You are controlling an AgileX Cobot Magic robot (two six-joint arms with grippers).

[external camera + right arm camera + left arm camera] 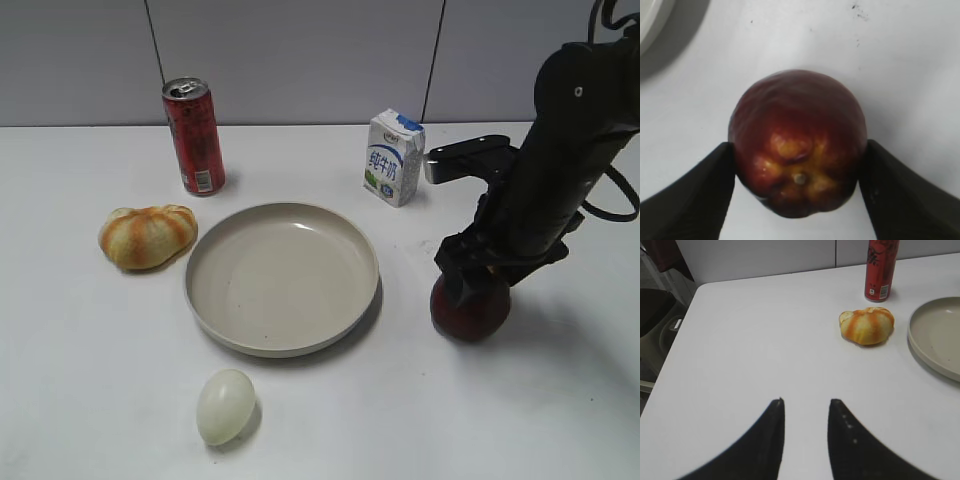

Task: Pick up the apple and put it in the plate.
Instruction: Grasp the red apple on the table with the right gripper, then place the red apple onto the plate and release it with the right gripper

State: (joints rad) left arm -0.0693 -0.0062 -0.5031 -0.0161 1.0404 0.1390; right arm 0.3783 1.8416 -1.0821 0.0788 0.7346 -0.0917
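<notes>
The dark maroon apple (470,315) sits on the white table to the right of the plate (282,275), a large beige dish with nothing in it. My right gripper (474,284) comes down over the apple. In the right wrist view its two fingers (796,150) press on both sides of the apple (797,125), whose yellow stem end faces the camera. The plate's edge (647,20) shows at the top left there. My left gripper (806,402) is open and holds nothing, over bare table at the far left; the plate's rim (940,340) is at that view's right.
A red can (195,135) stands behind the plate on the left and a milk carton (393,157) behind it on the right. An orange-striped bread roll (147,236) lies left of the plate and a pale egg (226,405) in front of it. The table's left edge (685,330) is near my left gripper.
</notes>
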